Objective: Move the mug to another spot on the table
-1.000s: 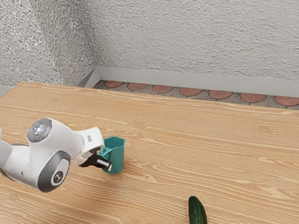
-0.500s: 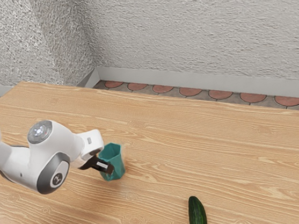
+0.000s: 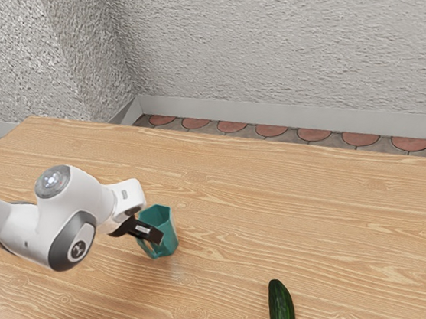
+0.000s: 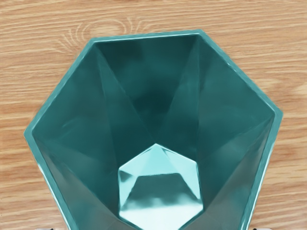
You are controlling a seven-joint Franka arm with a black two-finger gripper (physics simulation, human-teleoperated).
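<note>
A teal faceted mug (image 3: 160, 229) stands about upright on the wooden table (image 3: 319, 209), left of the middle in the exterior view. My gripper (image 3: 141, 231) comes in from the exterior view's left and is open around the mug's near-left rim. One black finger (image 3: 138, 229) crosses in front of that side; the other finger is hidden behind it. From the wrist view I look straight down into the mug (image 4: 153, 134), its six-sided rim and pale bottom just under my hand.
A dark green cucumber (image 3: 281, 308) lies near the table's front edge, to the exterior view's right of the mug. The table's far edge meets a tiled floor strip and a rough grey wall. Bare wood spreads to the right.
My hand has shifted a little to the exterior view's left and toward the front with the mug. The mug, tilted a second ago, now sits straighter and lower.
</note>
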